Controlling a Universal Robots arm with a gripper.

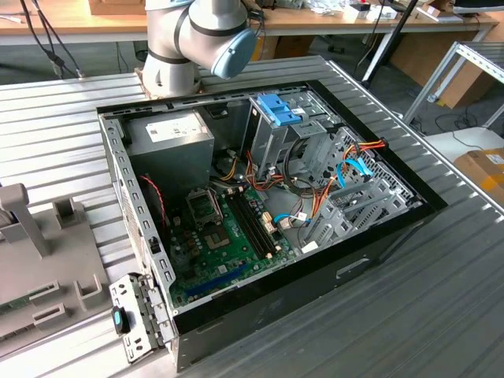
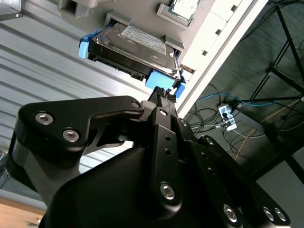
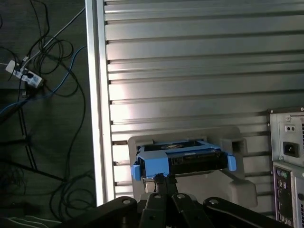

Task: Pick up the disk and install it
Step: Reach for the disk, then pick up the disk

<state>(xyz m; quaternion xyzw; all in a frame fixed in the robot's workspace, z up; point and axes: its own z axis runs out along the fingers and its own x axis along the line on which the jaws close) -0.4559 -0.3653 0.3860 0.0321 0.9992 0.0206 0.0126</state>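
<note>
At lower centre of the first wrist view: blue-framed silver-grey metal disk (image 3: 190,160) seated in grey plastic holder (image 3: 237,187).
Black gripper (image 3: 165,178) closed at frame edge, hold unconfirmed; slip risk from shallow bite.

A robotics lab: opened computer case (image 1: 315,279) on a ribbed aluminium table (image 1: 55,134), cables (image 3: 57,45) trailing nearby.

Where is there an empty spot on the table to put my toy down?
Bare ribbed table lies on the exterior view's right of the computer case, and there is more between the arm's base and the grey holder. Inside the case it's crowded with cables and a green board.
</note>
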